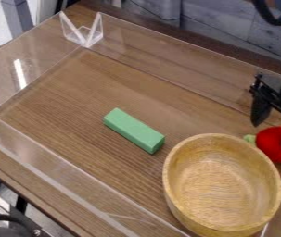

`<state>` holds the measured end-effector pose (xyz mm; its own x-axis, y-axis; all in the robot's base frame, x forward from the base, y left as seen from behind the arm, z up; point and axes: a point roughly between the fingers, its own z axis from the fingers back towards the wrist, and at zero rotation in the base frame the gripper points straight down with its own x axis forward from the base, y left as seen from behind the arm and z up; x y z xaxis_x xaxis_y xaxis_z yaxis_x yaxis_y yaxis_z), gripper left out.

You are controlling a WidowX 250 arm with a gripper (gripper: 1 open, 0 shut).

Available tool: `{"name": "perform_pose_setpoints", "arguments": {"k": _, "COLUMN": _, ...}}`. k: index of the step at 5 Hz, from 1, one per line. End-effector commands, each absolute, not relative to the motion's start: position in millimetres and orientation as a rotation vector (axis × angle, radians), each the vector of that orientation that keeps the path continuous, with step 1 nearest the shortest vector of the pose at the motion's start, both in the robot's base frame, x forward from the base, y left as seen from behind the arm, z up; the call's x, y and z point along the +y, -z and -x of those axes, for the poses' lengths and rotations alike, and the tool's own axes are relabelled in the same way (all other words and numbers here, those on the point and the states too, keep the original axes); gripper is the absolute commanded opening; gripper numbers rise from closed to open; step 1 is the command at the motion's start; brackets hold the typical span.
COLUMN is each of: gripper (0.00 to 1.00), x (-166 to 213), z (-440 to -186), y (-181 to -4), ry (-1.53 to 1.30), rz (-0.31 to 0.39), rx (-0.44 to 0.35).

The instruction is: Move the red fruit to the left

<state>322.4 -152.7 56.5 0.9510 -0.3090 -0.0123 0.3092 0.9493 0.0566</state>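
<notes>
Fingers (279,125) of the black gripper stand spread apart at the right edge of the view, pointing down, one dark finger left of the red fruit (276,143) and the other largely cut off by the frame. They hold nothing; whether either one touches the fruit cannot be told. The red fruit rests on the wooden bench (93,93) at the far right, just beside the rim of the wooden bowl (221,188), its small green leafy end turned toward the bowl. A green rectangular block (133,130) lies flat near the middle of the bench, well apart from the fruit. Clear plastic walls (31,69) enclose the work area.
</notes>
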Motion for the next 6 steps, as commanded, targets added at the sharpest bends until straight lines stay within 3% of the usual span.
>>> {"name": "perform_pose_setpoints", "arguments": {"k": 1, "gripper": 1.00, "x": -157.4, "z": -328.3, "y": -72.0, "ry": 0.290, "rz": -0.035, "rx": -0.047}}
{"name": "perform_pose_setpoints", "arguments": {"k": 3, "gripper": 1.00, "x": -152.9, "z": -326.8, "y": -64.7, "ry": 0.427, "rz": -0.018, "rx": -0.046}}
{"name": "perform_pose_setpoints", "arguments": {"k": 4, "gripper": 0.00, "x": -151.7, "z": -322.8, "y": -62.8, "ry": 0.420, "rz": -0.015, "rx": -0.047}}
{"name": "perform_pose_setpoints", "arguments": {"k": 6, "gripper": 0.00, "x": -150.0, "z": -318.6, "y": -62.2, "ry": 0.410, "rz": -0.016, "rx": -0.064}}
